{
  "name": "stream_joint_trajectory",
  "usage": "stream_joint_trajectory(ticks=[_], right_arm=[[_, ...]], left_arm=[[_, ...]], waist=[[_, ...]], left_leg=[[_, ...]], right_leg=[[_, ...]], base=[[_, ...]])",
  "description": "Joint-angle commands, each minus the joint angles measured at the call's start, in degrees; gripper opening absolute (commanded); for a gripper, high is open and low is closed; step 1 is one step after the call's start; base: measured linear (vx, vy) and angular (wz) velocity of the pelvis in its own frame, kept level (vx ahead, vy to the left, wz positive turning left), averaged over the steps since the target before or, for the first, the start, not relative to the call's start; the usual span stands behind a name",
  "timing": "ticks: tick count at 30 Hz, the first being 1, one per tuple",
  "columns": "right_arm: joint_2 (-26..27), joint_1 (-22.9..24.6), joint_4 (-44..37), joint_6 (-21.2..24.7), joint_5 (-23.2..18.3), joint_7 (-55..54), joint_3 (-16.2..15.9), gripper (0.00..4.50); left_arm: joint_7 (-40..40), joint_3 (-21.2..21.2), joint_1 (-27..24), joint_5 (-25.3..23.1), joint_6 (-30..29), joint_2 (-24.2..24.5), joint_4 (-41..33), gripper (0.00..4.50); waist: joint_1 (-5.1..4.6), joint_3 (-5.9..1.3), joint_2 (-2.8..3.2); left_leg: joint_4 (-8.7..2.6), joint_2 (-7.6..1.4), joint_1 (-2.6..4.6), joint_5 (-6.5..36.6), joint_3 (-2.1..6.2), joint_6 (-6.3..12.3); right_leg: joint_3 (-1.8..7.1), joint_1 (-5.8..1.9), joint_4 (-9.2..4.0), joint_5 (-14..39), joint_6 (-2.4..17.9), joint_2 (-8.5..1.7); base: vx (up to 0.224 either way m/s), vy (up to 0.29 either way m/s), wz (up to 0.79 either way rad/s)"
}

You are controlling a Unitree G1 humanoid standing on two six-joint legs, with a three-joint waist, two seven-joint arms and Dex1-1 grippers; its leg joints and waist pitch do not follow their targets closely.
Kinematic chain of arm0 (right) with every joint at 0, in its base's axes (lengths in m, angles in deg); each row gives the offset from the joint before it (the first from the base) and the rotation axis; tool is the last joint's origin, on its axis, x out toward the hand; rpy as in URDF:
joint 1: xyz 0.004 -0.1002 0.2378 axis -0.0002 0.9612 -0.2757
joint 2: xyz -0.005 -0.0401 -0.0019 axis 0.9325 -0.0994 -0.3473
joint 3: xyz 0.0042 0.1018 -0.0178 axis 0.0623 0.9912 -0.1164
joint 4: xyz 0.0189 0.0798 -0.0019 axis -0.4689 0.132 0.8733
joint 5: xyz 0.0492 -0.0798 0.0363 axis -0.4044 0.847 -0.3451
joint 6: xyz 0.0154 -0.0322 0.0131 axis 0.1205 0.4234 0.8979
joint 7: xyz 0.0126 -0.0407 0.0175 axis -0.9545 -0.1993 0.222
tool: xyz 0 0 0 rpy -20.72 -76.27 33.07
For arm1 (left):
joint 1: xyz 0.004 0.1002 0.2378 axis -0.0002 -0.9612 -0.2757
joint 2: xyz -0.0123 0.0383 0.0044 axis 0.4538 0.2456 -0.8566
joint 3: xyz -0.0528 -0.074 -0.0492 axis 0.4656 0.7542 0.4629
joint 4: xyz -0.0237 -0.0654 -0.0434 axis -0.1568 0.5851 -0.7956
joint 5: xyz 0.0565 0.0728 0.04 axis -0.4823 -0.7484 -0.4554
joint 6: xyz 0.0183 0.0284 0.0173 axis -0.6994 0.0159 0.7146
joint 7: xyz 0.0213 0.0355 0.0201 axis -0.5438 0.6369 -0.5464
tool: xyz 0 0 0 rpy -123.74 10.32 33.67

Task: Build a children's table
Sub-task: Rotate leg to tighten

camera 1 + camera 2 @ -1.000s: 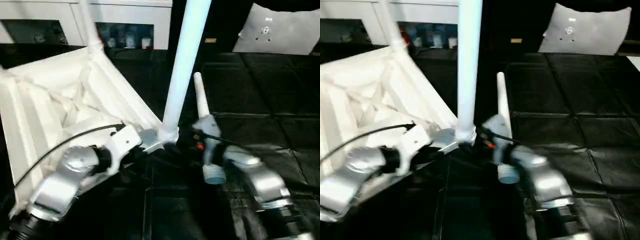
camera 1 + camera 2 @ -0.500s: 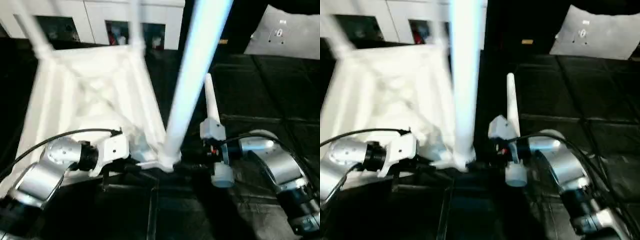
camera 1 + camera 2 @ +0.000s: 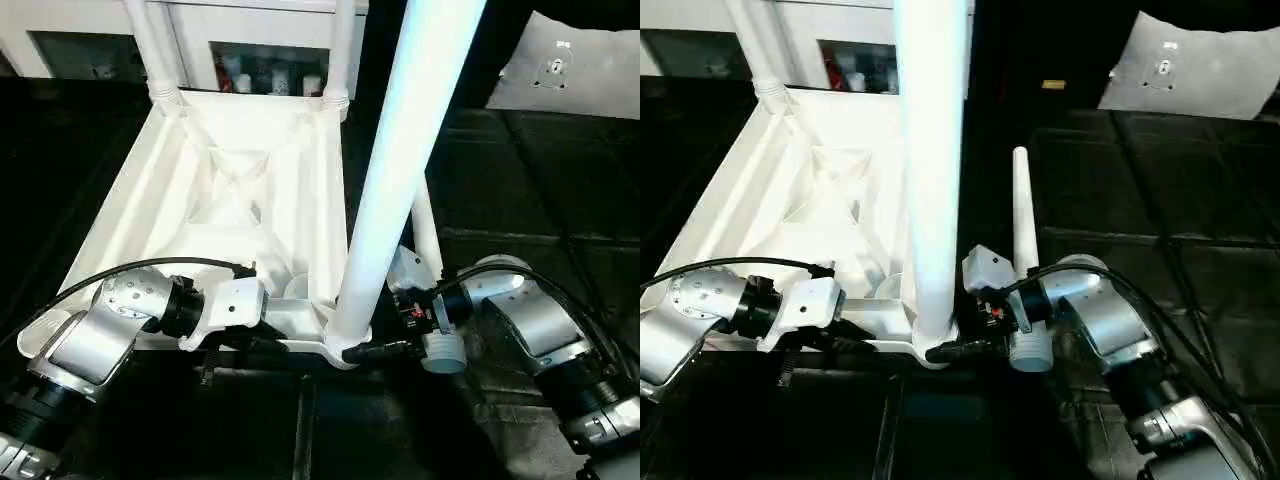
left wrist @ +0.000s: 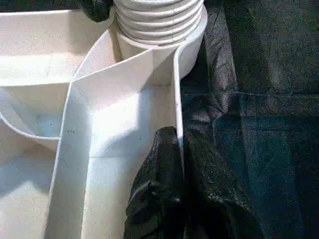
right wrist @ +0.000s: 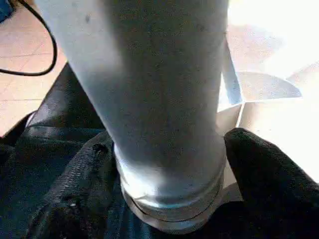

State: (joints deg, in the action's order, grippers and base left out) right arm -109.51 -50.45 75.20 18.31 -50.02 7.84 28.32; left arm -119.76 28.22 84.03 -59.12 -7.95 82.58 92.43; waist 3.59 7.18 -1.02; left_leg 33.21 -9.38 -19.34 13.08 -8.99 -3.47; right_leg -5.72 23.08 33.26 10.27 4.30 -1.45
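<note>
Since a second ago the upturned children's table [image 3: 240, 200] has swung from a steep tilt to lie nearly square to the robot, and two far legs now stand up at its back corners. The right gripper [image 5: 169, 164] still sits at the base of the near leg [image 3: 400, 170], one black finger [image 5: 264, 169] on each side of the tube; whether they press it is hard to judge. The left gripper [image 4: 180, 149] is pinched shut on the thin side wall of the top, near that corner socket. The table is all white, its ribbed, cross-braced underside facing up, resting on the black floor [image 3: 530, 180]. The loose leg lies just beside the right gripper.
</note>
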Motion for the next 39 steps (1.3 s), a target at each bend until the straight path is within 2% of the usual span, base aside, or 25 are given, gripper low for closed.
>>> stream_joint_trajectory(ticks=[1,4,5,8,13,15,16,17,18,20,21,22,23,24,25,26,27,28,29,30,31,32,35,37,39], right_arm=[[0.12,-0.9,0.57,-1.04,-0.2,-0.38,0.59,3.32],[0.5,-0.83,1.09,-1.24,-0.12,0.24,0.58,3.12],[0.51,-0.81,1.1,-1.23,-0.13,0.27,0.58,2.91],[0.83,0.12,0.29,-0.77,-0.42,-0.24,0.48,2.82],[3.34,4.98,-3.67,2.65,-0.9,-7.46,1.92,2.76],[6.24,7.95,-5.02,4.53,-0.26,-14.53,3.29,2.75],[6.79,8.41,-5.17,4.88,-0.1,-15.82,3.52,2.75],[9.98,10.28,-5.64,6.67,0.61,-22.37,4.72,2.75],[9.98,10.28,-5.64,6.67,0.61,-22.37,4.72,2.75],[16.37,11.78,-5.49,10.49,1.22,-32.86,6.97,2.74],[16.37,11.78,-5.49,10.49,1.22,-32.86,6.97,2.74],[18.8,11.63,-4.63,11.58,1.61,-36.8,7.88,2.74],[21.37,11.4,-3.74,12.63,2.21,-41.21,8.72,2.74],[21.37,11.4,-3.74,12.63,2.21,-41.21,8.72,2.74],[22.99,10.79,-2.77,12.72,2.72,-43.97,9.14,2.74],[25.06,9.98,-1.92,13.33,3.61,-47.81,9.68,2.74],[26.21,9.5,-1.55,13.68,4.17,-49.74,9.83,2.74],[26.39,9.42,-1.5,13.73,4.26,-50.03,9.85,2.74],[27.08,9.26,-1.52,13.65,4.88,-51.3,9.96,2.74],[28.01,9.05,-1.51,13.27,5.65,-52.66,10.09,2.74],[28.23,9.07,-1.57,13.24,5.83,-53.09,10.1,2.74],[28.1,9.13,-1.59,12.77,6.08,-53.09,9.95,2.74],[27.79,9.24,-1.77,12.26,6.22,-53.03,9.9,2.74],[27.49,9.18,-2.11,11.95,5.93,-53.23,10.41,3.3],[27.31,9.15,-2.35,11.74,5.7,-53.39,10.81,3.46]], left_arm=[[-3.25,-3.44,-0.46,-0.95,0.95,-0.04,0.25,0.0],[-3.37,-3.49,-0.4,-0.91,1.45,0.14,0.7,0.0],[-3.38,-3.49,-0.4,-0.91,1.47,0.15,0.72,0.0],[-3.27,-3.02,-0.95,-0.52,1.17,0.22,0.45,0.0],[2.85,0.54,-4.35,2.25,-5.46,-1.7,-4.0,0.0],[8.56,2.67,-6.41,2.62,-10.5,-3.72,-6.92,0.0],[9.53,3.01,-6.76,2.65,-11.28,-4.08,-7.4,0.0],[14.73,4.66,-8.29,2.72,-15.75,-6.62,-10.0,0.0],[14.73,4.66,-8.29,2.72,-15.75,-6.62,-10.0,0.0],[24.7,7.13,-10.03,1.58,-23.84,-13.23,-14.48,0.0],[24.7,7.13,-10.03,1.58,-23.84,-13.23,-14.48,0.0],[28.76,7.97,-10.34,0.8,-27.06,-16.62,-16.04,0.0],[33.56,8.85,-10.57,-0.33,-31.03,-20.6,-17.97,0.0],[33.56,8.85,-10.57,-0.33,-31.03,-20.6,-17.97,0.0],[37.13,8.89,-10.42,-1.98,-33.13,-23.86,-18.82,0.0],[41.74,8.12,-10.08,-4.4,-35.11,-27.59,-19.84,0.0],[43.95,7.21,-9.79,-5.64,-36.21,-29.38,-20.42,0.0],[44.27,7.05,-9.74,-5.82,-36.39,-29.64,-20.51,0.0],[45.28,6.11,-9.56,-6.35,-37.19,-30.55,-20.99,0.0],[46.29,4.59,-9.26,-7.23,-38.38,-31.54,-21.56,0.0],[46.59,4.12,-9.18,-7.56,-39.17,-31.57,-21.87,0.0],[46.62,3.95,-9.09,-7.82,-39.46,-31.19,-21.85,0.0],[46.71,4.06,-8.92,-7.96,-40.22,-30.31,-21.9,0.0],[46.11,4.6,-8.77,-8.24,-40.71,-29.21,-21.87,0.0],[45.78,5.02,-8.77,-8.57,-41.05,-28.75,-21.91,0.0]], waist=[[-0.13,-3.73,0.66],[-0.11,-3.79,0.73],[-0.15,-3.79,0.71],[-0.11,-3.85,0.88],[-0.24,-3.87,0.83],[-0.35,-3.3,1.09],[-0.62,-3.27,0.86],[-0.87,-2.85,0.91],[-1.24,-2.64,0.96],[-2.11,-2.43,0.96],[-2.89,-2.37,0.83],[-3.13,-2.44,0.95],[-3.79,-2.35,0.93],[-3.85,-2.34,0.91],[-4.11,-2.26,0.68],[-3.86,-2.24,0.86],[-4.03,-2.21,0.74],[-3.98,-2.36,0.32],[-3.77,-2.46,0.67],[-3.79,-2.56,0.49],[-3.51,-2.76,0.68],[-3.39,-2.91,0.69],[-3.18,-3.1,0.79],[-3.07,-3.28,0.95],[-3.04,-3.22,0.93]], left_leg=[[-3.12,-4.39,-0.45,-2.1,1.17,8.73],[-3.12,-4.48,-0.33,-2.12,1.19,8.37],[-3.11,-4.48,-0.36,-2.24,1.2,8.4],[-3.07,-4.45,-0.36,-2.4,1.19,8.42],[-3.11,-4.56,-0.51,-2.14,1.25,7.92],[-3.38,-4.27,-0.45,1.0,1.19,6.65],[-3.48,-4.36,-0.43,1.77,1.07,5.94],[-3.61,-4.09,-0.27,4.21,1.11,5.15],[-3.8,-4.07,-0.35,5.8,1.35,3.93],[-3.89,-3.71,-0.58,7.25,1.61,2.74],[-3.84,-3.44,-0.65,7.8,1.72,2.46],[-3.71,-3.25,-0.82,7.75,1.77,2.41],[-3.63,-3.28,-0.72,8.1,1.76,2.68],[-3.48,-3.06,-0.3,8.51,1.63,3.08],[-3.26,-2.67,-0.23,8.44,1.4,3.89],[-3.2,-2.52,-0.13,8.35,1.45,4.31],[-3.19,-2.56,-0.16,8.07,1.31,4.61],[-3.13,-2.44,-0.15,7.83,1.28,4.81],[-3.24,-2.54,-0.26,7.19,1.38,5.16],[-3.33,-2.84,-0.42,7.05,1.39,5.52],[-3.31,-2.97,-0.34,6.3,1.41,5.86],[-3.37,-3.05,-0.65,5.4,1.46,6.22],[-3.33,-3.17,-0.78,3.84,1.48,6.91],[-3.25,-3.22,-0.87,2.23,1.47,7.46],[-3.28,-3.25,-0.88,1.79,1.43,7.75]], right_leg=[[4.52,-4.03,-2.96,7.47,10.9,-7.37],[4.55,-3.95,-2.92,7.73,10.7,-7.32],[4.56,-3.96,-2.85,7.37,10.76,-7.3],[4.55,-3.95,-2.81,6.99,10.84,-7.27],[4.56,-4.02,-2.77,6.3,11.16,-7.39],[4.56,-3.94,-3.71,12.28,10.18,-7.39],[4.66,-4.06,-3.84,13.68,9.66,-7.39],[4.51,-3.83,-4.64,19.15,8.48,-7.34],[4.32,-3.86,-5.11,23.26,7.37,-7.36],[3.98,-4.01,-5.62,28.45,5.1,-7.33],[3.75,-4.0,-6.14,30.71,4.07,-7.3],[3.68,-4.16,-6.14,31.22,3.59,-7.31],[3.59,-3.77,-6.54,31.67,2.89,-7.18],[3.63,-3.36,-6.86,32.37,2.61,-7.04],[3.69,-3.21,-6.99,32.98,2.49,-6.9],[3.57,-3.15,-7.19,33.67,2.22,-6.95],[3.63,-2.91,-7.21,33.74,1.85,-6.72],[3.57,-2.97,-7.32,33.8,1.37,-6.64],[3.65,-2.99,-6.93,32.32,1.28,-6.67],[3.73,-2.99,-6.66,30.42,1.36,-6.61],[3.79,-2.9,-6.4,28.07,1.81,-6.57],[3.9,-3.2,-5.97,25.47,2.54,-6.68],[4.07,-3.41,-5.44,21.1,3.8,-6.78],[4.11,-3.57,-5.02,17.81,4.88,-6.77],[4.08,-3.67,-4.97,16.74,5.8,-6.84]], base=[[0.0,0.0,0.0],[0.0,0.0,0.0],[0.0,0.0,0.0],[0.0,0.0,0.0],[0.0,0.0,0.0],[0.0,0.0,0.0],[0.0,0.0,0.0],[0.0,0.0,0.0],[0.0,0.0,0.0],[-0.054,0.011,-0.11],[-0.059,0.015,-0.13],[-0.051,0.024,-0.14],[0.0,0.0,0.0],[0.0,0.0,0.0],[0.0,0.0,0.0],[0.0,0.0,0.0],[0.0,0.0,0.0],[0.0,0.0,0.0],[0.0,0.0,0.0],[0.0,0.0,0.0],[0.0,0.0,0.0],[0.0,0.0,0.0],[0.0,0.0,0.0],[0.0,0.0,0.0],[0.0,0.0,0.0]])
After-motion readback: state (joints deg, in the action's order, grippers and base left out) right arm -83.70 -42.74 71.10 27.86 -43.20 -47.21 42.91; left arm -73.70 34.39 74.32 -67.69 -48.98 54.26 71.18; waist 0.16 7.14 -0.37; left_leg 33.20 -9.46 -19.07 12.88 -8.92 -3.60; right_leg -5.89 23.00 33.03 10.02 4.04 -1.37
